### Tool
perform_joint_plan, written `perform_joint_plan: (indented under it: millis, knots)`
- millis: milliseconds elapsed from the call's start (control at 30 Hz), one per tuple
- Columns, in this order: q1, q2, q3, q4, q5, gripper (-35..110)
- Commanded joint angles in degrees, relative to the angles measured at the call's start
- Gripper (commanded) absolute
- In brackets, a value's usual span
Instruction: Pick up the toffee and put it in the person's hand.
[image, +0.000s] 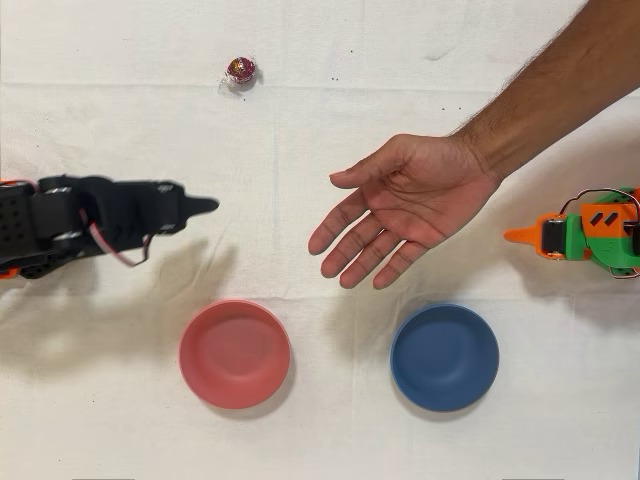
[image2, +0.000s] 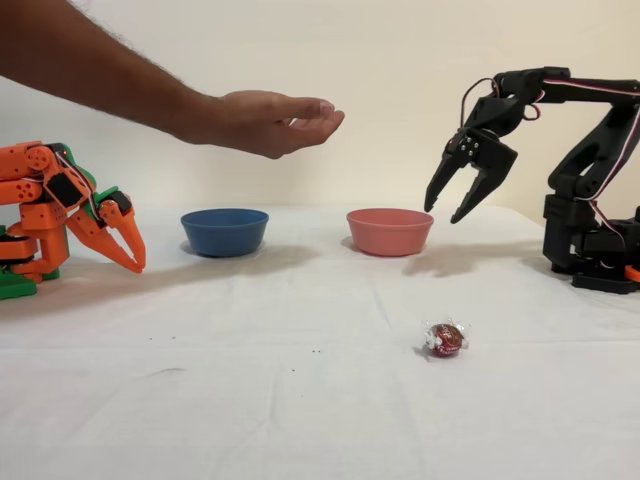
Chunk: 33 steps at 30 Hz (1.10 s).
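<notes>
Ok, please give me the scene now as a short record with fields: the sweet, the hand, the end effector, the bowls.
toffee: lying on the white cloth, untouched, apart from both bowls
person's hand: palm up, fingers spread, raised above the table
end effector: black, open, empty, in the air near the pink bowl in the fixed view
pink bowl: empty
blue bowl: empty
orange arm: idle
</notes>
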Motion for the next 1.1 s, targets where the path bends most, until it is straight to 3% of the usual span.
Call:
perform_joint_plan:
  millis: [0,1067]
  knots:
    - [-4.0,-5.4,-7.6,-1.3,0.1,20]
    - [-23.6,-39.7,-30.5,-10.9,2.6,24]
